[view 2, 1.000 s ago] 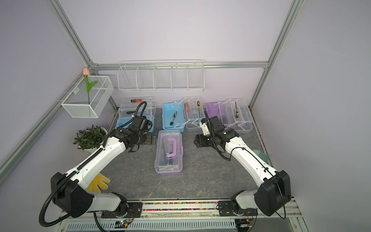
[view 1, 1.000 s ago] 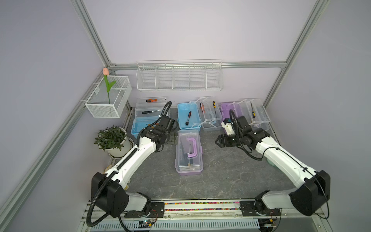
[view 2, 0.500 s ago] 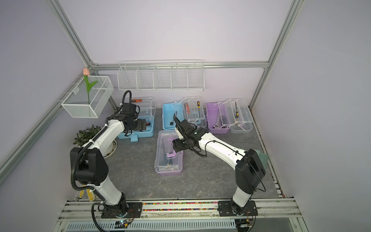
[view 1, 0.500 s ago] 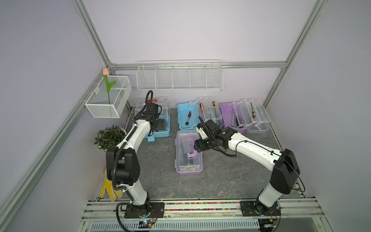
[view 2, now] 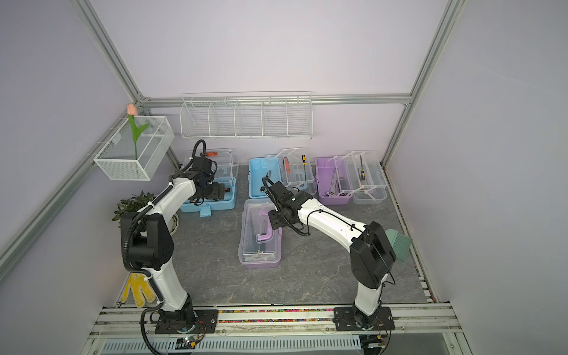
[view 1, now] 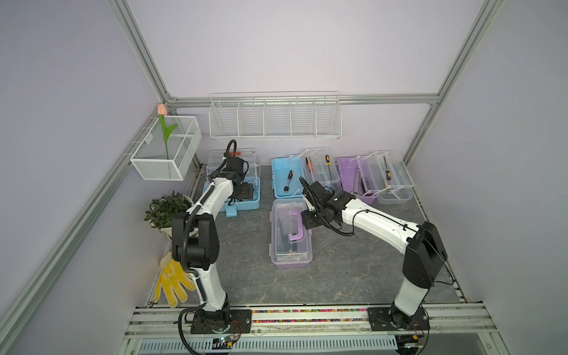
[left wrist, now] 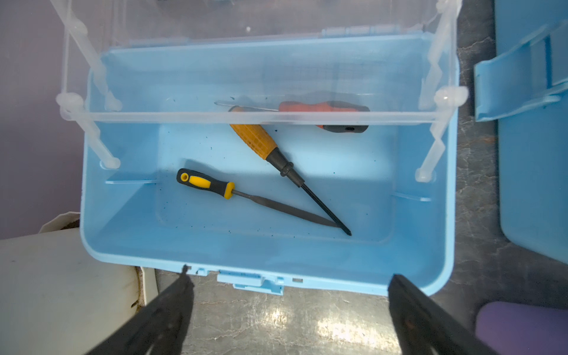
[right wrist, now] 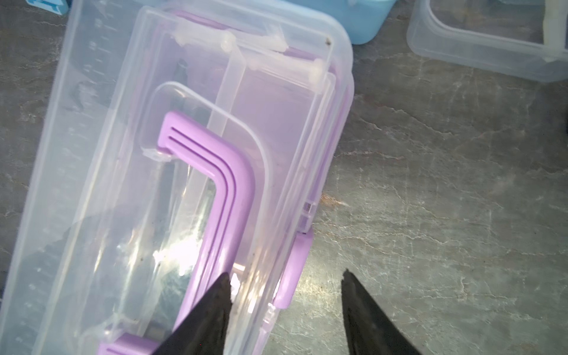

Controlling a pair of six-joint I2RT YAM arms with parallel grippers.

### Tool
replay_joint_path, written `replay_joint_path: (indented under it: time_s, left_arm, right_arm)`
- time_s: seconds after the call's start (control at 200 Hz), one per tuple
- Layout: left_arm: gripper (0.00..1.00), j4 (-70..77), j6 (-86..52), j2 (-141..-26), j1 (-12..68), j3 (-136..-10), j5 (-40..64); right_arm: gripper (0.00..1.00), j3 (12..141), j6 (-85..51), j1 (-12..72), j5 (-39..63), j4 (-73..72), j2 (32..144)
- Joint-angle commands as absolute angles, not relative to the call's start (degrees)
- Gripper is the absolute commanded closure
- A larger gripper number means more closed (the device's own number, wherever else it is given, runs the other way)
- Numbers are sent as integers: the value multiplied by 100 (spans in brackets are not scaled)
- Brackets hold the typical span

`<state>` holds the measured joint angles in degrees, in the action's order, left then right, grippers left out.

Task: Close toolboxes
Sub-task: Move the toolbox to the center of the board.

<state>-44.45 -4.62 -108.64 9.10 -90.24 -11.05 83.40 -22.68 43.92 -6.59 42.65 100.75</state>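
Straddling the latch (right wrist: pixel 293 264) of the near purple box (view 1: pixel 291 246), lid down on the tabletop (view 1: pixel 338 270), the right fingers (right wrist: pixel 209 313) stand apart, likely to grip the box. Left fingers (left wrist: pixel 415 313), wide apart and empty, hover at the open left blue box (left wrist: pixel 246 246), placed to fold its tray (left wrist: pixel 246 116). Back blue box (view 1: pixel 281 167) and back purple box (view 1: pixel 347 172) gape open.
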Motion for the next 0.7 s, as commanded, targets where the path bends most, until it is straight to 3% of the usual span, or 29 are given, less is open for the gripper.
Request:
replay_joint_path:
  time_s: [0.0, 0.38, 0.605, 0.695]
  left_arm:
    - [0, -4520, -319, -11054, 914, -9215, -1028]
    - [0, -4474, -290, -11243, 931, -9534, -805]
    - [5, -4729, -206, -11724, 942, -10157, -773]
    - [7, -4682, -211, -11749, 990, -10062, -298]
  right_arm:
    - [43, 7667, -2217, 3875, -1260, 5203, 9709]
    - [43, 7049, -1783, 2527, -1227, 5420, 8498]
    - [34, 6973, -1611, 2455, -201, 5198, 7520]
    - [33, 6863, -1596, 2452, 154, 5170, 7255]
